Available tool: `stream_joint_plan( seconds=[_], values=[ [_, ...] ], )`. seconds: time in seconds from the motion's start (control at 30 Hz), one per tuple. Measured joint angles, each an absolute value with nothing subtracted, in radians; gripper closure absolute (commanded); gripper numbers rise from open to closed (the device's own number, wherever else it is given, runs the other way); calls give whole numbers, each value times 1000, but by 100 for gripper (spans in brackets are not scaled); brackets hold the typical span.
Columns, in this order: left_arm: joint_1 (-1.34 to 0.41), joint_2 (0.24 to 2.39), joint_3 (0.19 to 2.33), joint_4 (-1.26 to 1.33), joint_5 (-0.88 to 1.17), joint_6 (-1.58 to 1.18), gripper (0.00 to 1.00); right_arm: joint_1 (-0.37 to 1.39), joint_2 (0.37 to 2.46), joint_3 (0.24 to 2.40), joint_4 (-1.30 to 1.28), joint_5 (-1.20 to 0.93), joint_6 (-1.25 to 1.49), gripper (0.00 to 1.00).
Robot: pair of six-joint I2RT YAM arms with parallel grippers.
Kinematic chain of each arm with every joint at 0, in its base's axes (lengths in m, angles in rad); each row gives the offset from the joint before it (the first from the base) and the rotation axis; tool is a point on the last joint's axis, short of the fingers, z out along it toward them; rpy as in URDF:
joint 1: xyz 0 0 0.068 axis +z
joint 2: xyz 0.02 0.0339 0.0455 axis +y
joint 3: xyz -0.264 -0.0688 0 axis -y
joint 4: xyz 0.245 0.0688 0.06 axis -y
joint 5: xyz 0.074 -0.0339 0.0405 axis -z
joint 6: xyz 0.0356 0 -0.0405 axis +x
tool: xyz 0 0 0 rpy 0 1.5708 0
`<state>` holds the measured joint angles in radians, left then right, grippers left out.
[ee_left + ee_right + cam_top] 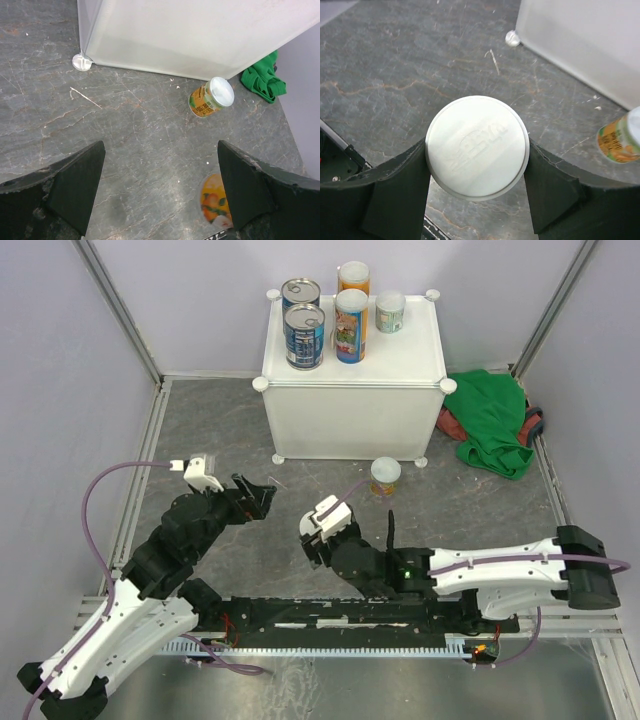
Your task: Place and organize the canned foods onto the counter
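Our right jaws are closed on a can with a pale lid (477, 147), one finger pressed against each side and the lid facing the wrist camera. Our left jaws stand wide apart and hold nothing, above the grey marbled worktop (130, 145). Ahead of both, the white raised worktop (350, 420) carries five cans: two dark blue cans (304, 335), two tall cans (351, 325) and a small pale-lidded can (390, 312). An orange-labelled can (211, 97) stands upright on the grey surface ahead and to the right of the left jaws, just beside the white worktop's front wall. A green cloth (495, 420) lies farther right.
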<state>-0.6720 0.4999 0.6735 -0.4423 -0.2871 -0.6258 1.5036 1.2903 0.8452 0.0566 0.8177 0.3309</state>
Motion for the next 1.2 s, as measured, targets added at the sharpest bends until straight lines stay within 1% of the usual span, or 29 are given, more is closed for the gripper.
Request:
stream_joint_plan(
  seconds=[0.3, 0.47, 0.63, 0.8, 1.2],
  values=[
    [-672, 487, 673, -469, -287, -630, 1, 1504, 1142, 917, -25, 900, 217, 98],
    [-672, 484, 672, -475, -287, -632, 1, 1486, 1123, 984, -46, 923, 143, 98],
    [-672, 485, 672, -477, -287, -632, 1, 1417, 1146, 1084, -78, 896, 93, 98],
    [-672, 490, 672, -479, -287, -633, 1, 1338, 1221, 1212, -112, 839, 53, 98],
    [-672, 502, 672, -481, -287, -633, 1, 1139, 1296, 1423, -216, 706, 16, 98]
  ],
)
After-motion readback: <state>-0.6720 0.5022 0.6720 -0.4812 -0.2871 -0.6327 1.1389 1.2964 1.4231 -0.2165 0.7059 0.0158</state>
